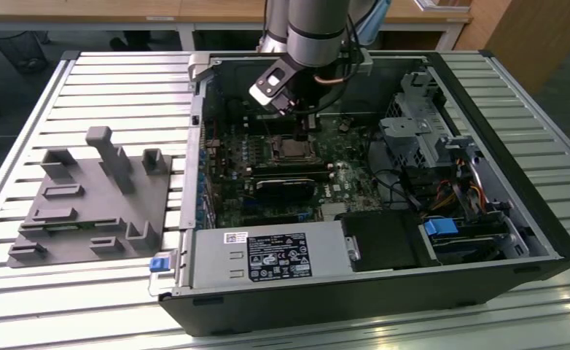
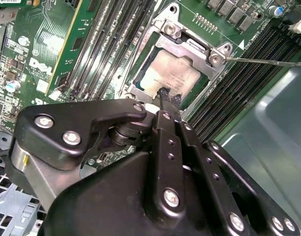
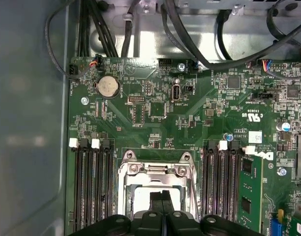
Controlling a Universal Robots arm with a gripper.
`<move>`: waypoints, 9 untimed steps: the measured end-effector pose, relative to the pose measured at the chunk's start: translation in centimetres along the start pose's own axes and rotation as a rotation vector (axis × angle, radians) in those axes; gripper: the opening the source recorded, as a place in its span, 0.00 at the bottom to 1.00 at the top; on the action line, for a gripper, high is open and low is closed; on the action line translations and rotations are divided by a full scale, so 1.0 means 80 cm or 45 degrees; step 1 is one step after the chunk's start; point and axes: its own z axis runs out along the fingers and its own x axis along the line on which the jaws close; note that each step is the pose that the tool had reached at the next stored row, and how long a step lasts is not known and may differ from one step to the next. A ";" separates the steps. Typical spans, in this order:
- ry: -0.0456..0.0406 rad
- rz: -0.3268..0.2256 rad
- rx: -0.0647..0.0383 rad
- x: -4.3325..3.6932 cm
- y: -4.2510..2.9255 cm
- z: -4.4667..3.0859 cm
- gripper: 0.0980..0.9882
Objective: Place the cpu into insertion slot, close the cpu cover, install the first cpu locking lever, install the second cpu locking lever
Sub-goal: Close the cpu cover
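Note:
The cpu (image 2: 175,73), a dull silver square, lies in the insertion slot (image 2: 129,90) on the green board. The metal cpu cover (image 2: 189,46) lies down around it as a frame. From one corner of the cover a thin lever rod (image 2: 268,62) runs out over the memory slots. My gripper (image 2: 166,96) is shut with nothing between its fingers, its black tip touching the near edge of the cpu's top. In the exterior view the gripper (image 1: 299,137) reaches straight down into the open computer case just above the cpu (image 1: 291,150). The first wrist view has the cover (image 3: 155,169) and the shut gripper (image 3: 162,201) over it.
Long black memory slots (image 2: 111,44) flank the socket on both sides. Black cables (image 3: 189,44) hang beyond the board's far edge. The case wall (image 2: 268,142) stands close by. A power supply (image 1: 265,255) and a drive cage (image 1: 431,138) sit inside the case. A grey fixture (image 1: 90,197) lies at the exterior view's left.

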 end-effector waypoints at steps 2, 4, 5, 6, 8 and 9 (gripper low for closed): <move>0.000 0.000 0.000 0.000 -0.0017 0.0004 0.01; 0.000 0.000 0.000 0.000 -0.0042 0.0009 0.01; 0.000 0.000 0.000 0.000 -0.0054 0.0012 0.01; 0.000 0.000 0.000 0.000 -0.0065 0.0014 0.01; 0.000 0.000 0.000 0.000 -0.0085 0.0019 0.01; 0.000 0.000 0.000 0.000 -0.0095 0.0022 0.01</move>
